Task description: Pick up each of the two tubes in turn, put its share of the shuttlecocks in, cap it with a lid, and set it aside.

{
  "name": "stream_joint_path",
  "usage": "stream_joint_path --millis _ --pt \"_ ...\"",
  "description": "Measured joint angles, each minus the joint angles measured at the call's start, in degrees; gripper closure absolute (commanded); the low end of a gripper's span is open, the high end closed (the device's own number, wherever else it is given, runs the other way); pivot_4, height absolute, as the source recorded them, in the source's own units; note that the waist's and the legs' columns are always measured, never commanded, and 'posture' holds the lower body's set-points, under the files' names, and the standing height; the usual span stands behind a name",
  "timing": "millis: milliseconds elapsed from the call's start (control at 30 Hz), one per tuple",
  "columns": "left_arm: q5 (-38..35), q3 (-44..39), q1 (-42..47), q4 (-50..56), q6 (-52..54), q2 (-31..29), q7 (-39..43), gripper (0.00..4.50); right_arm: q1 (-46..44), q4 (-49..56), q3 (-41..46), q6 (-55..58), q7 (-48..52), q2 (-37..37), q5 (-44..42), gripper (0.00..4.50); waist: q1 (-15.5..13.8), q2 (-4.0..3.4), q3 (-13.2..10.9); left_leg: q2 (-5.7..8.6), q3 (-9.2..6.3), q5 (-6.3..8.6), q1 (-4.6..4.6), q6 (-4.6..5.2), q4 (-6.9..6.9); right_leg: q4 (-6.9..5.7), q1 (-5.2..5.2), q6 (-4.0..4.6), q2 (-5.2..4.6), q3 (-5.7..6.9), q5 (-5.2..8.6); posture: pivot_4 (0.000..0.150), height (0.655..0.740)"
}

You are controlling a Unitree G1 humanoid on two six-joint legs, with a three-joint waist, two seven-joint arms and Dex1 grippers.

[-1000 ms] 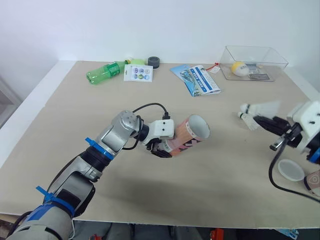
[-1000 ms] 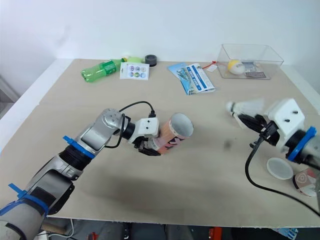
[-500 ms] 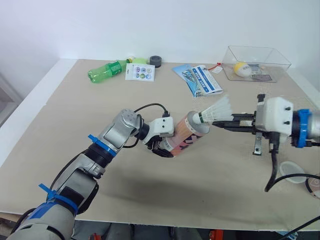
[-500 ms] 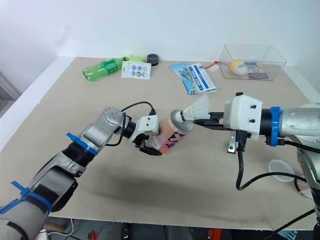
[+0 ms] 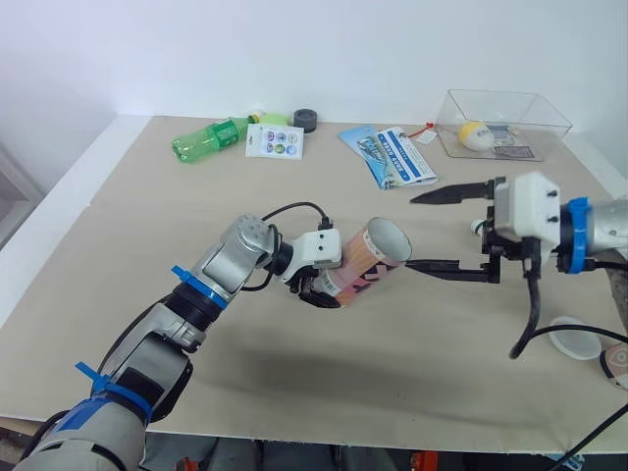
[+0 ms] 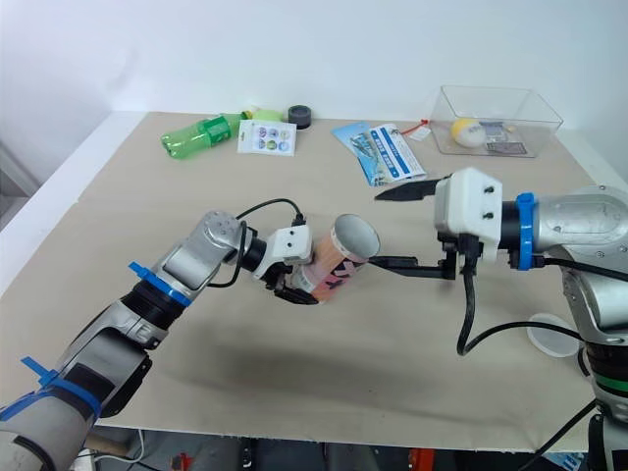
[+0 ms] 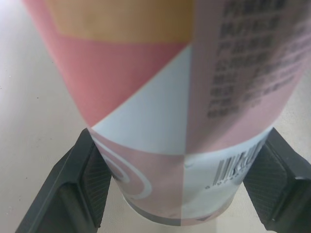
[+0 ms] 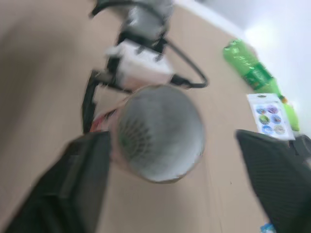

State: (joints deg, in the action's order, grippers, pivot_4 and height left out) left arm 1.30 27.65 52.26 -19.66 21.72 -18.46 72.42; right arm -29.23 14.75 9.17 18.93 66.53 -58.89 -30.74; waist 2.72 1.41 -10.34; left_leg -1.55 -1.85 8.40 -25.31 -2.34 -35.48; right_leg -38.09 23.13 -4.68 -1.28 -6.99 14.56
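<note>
The tube (image 5: 371, 260) is held with its lower end down at the desk (image 5: 294, 383), near the desk's middle, by the left gripper (image 5: 324, 291), whose jaws are closed on the tube's lower, closed end. In the left wrist view both pads are pressed against its printed wall. The tube is tilted: its long axis runs from that grip up and towards the robot's right, so the open mouth is turned straight at the right gripper (image 5: 410, 232).

The right gripper's jaws are spread wide and nothing is held between them. One fingertip lies just beside the lower rim of the mouth and the other is raised above and behind it. In the right wrist view the mouth is seen nearly end-on, with something pale and mesh-patterned inside. That is a shuttlecock.

A white lid (image 5: 571, 336) lies near the desk's front right corner, well apart from the tube and much nearer the right arm. Any further loading or capping is therefore judged to fall to that arm, brought in along the tube's axis.
</note>
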Motion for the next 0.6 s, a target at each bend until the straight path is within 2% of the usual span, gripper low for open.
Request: stream_joint_path --millis 67,133,233,300,367,467,600 --pt "0.0 0.1 -0.1 0.1 0.0 0.0 0.0 1.07 2.9 -3.9 7.1 5.6 -6.2 1.3 -2.1 0.11 -0.2 0.14 0.0 0.01 -0.08 0.00 0.00 0.00 -0.01 0.00 -0.05 0.00 0.00 0.04 0.01 0.150 0.7400" --pt "0.0 0.1 -0.3 0.2 -0.1 -0.3 0.0 1.07 9.2 -9.0 12.3 7.9 -12.5 3.1 0.0 0.11 -0.4 0.32 0.0 0.02 -0.14 0.00 -0.01 0.00 0.00 0.02 -0.10 0.02 0.00 0.10 0.04 0.150 0.7400" --pt "0.1 0.0 -0.4 0.6 0.0 -0.6 0.2 1.07 17.1 -13.3 16.1 8.4 -21.4 9.5 3.7 0.11 -0.3 0.27 0.1 0.01 -0.08 0.01 0.05 0.01 0.05 -0.04 -0.06 -0.18 0.01 0.06 -0.06 0.150 0.7400" --pt "0.1 0.0 -0.4 0.9 0.1 -0.9 0.2 1.07 20.4 -15.2 16.5 9.1 -26.3 13.8 5.0 0.11 -0.1 -0.12 0.1 0.02 -0.06 0.01 0.05 0.01 0.07 -0.08 -0.01 -0.21 0.02 0.02 -0.07 0.150 0.7400" --pt "0.4 0.0 -0.3 0.9 0.1 -0.8 0.1 1.07 19.5 -17.4 16.5 9.5 -31.2 18.3 5.3 0.11 0.3 -0.45 0.2 0.02 0.09 0.00 0.16 0.02 0.05 -0.08 0.00 -0.21 0.02 -0.10 -0.18 0.150 0.7400" --pt "1.0 0.1 -0.3 0.7 0.0 -0.3 -0.3 1.07 14.1 -22.8 15.6 6.9 -35.4 22.0 6.9 0.11 0.6 -0.42 0.2 0.05 0.11 -0.22 0.19 0.28 0.00 -0.06 -0.04 -0.04 0.01 -0.13 -0.31 0.150 0.7400" --pt "1.0 0.6 -0.5 0.8 0.0 0.0 -0.4 1.07 10.2 -28.0 13.4 3.7 -35.8 22.4 8.8 0.11 0.5 -0.38 0.2 0.08 0.10 -0.30 0.17 0.40 -0.01 -0.03 -0.09 -0.05 -0.01 -0.13 -0.37 0.150 0.7400"
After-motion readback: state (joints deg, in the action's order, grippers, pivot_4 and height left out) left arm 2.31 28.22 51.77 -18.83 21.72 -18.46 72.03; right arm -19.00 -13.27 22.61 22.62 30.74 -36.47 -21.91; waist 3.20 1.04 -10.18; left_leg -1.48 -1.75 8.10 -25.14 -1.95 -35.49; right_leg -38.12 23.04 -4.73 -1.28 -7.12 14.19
